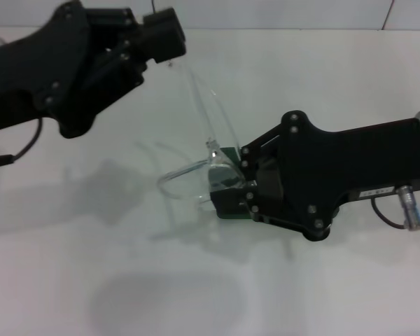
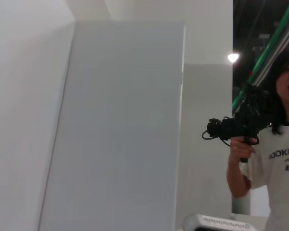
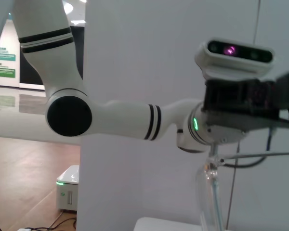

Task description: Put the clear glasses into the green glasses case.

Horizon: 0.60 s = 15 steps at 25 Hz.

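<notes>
Midway: left gripper (image 1: 169,61) closing near one temple, right gripper holding transparent colourless-framed clear glasses (image 1: 208,150) raised over dark green hard-shell glasses case (image 1: 229,198); insertion and release remain.

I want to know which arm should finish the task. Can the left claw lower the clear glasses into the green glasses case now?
Probably not yet. The left claw is still closing near one temple of the clear glasses, and the right claw, which holds them, lies over the green glasses case, covering most of it.
</notes>
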Motion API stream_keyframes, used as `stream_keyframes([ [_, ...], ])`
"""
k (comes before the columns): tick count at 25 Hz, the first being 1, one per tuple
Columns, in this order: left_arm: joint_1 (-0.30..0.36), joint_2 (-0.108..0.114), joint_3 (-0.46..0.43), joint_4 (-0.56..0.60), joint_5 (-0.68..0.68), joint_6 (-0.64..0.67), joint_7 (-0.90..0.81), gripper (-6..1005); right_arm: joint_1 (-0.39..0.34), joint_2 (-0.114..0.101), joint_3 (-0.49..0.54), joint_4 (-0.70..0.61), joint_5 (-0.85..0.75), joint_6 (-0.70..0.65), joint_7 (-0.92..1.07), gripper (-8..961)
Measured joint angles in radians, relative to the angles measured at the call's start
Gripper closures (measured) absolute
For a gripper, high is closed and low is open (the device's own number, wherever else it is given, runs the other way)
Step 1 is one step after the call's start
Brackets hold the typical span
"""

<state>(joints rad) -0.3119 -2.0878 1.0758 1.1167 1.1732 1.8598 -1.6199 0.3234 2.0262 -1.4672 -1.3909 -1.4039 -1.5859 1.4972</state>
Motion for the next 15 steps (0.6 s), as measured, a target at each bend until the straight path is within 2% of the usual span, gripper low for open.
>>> stream_keyframes([
  [5, -0.03, -0.001, 0.009, -0.083, 0.002, 0.0, 0.024, 955, 0.011, 0.0, -0.02, 0.001, 0.007, 0.011, -0.014, 840],
  [15, -0.039, 0.002, 0.015, -0.11, 0.024, 0.001, 0.029, 955, 0.016, 0.0, -0.027, 0.022, 0.028, 0.026, -0.032, 840],
])
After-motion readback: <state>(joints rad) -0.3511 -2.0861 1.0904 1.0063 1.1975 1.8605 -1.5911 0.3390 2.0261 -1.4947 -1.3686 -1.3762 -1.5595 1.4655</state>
